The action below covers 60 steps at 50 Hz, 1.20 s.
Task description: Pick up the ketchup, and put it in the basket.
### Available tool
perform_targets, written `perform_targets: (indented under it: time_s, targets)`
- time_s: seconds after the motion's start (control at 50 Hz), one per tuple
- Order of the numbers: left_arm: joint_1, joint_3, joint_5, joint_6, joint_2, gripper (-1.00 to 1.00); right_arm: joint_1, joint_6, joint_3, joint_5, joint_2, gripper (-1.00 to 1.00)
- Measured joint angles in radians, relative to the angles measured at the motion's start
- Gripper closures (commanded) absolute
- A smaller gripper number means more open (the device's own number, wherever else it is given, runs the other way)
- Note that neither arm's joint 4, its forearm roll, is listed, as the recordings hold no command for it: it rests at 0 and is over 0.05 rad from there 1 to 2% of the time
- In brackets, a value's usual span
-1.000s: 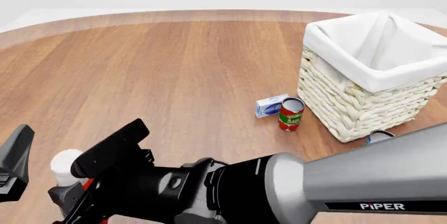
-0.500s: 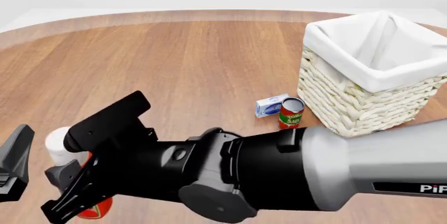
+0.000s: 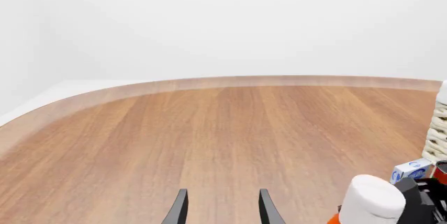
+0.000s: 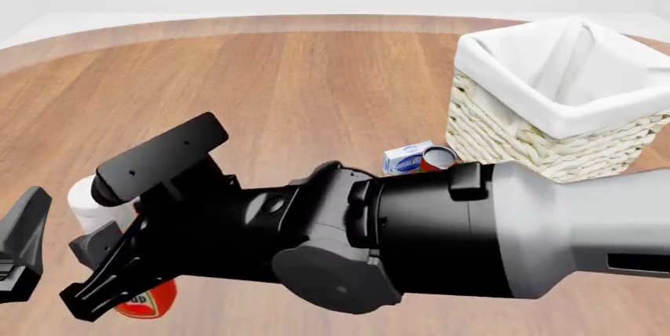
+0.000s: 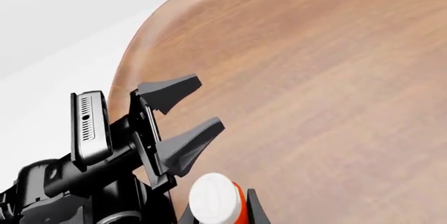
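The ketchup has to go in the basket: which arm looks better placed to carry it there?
Right. The right gripper is already at the ketchup, and that arm comes in from the basket's side. The left gripper is open, empty and pointing at bare table.

White cap, orange band and red body on the ketchup (image 4: 118, 256) at lower left. Upper right, the cream woven basket (image 4: 550, 104) with its white liner. Beside it a blue-and-white box (image 4: 402, 158), and warm brown wood grain across the table (image 4: 272, 93).
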Motion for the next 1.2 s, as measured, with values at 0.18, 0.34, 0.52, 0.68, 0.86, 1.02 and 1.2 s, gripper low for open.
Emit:
perform_targets:
  time_s: [0.18, 0.34, 0.52, 0.68, 0.86, 1.02, 1.2]
  targets:
    - [0.0, 0.0, 0.0, 0.0, 0.0, -1.0, -0.028, -0.012, 0.01, -0.004, -0.026, 1.0]
    - [0.0, 0.0, 0.0, 0.0, 0.0, -1.0, -0.057, -0.028, 0.013, -0.018, -0.05, 1.0]
    - [0.0, 0.0, 0.0, 0.0, 0.0, -1.0, -0.097, -0.046, 0.0, -0.019, -0.07, 1.0]
    - [0.0, 0.0, 0.0, 0.0, 0.0, -1.0, -0.149, -0.058, -0.013, -0.017, -0.091, 1.0]
    - [0.0, 0.0, 0.0, 0.0, 0.0, -1.0, -0.221, -0.058, -0.013, -0.026, -0.115, 1.0]
    - [0.0, 0.0, 0.0, 0.0, 0.0, -1.0, -0.284, -0.058, -0.005, -0.027, -0.145, 1.0]
    - [0.0, 0.0, 0.0, 0.0, 0.0, -1.0, -0.358, -0.053, 0.009, -0.032, -0.184, 1.0]
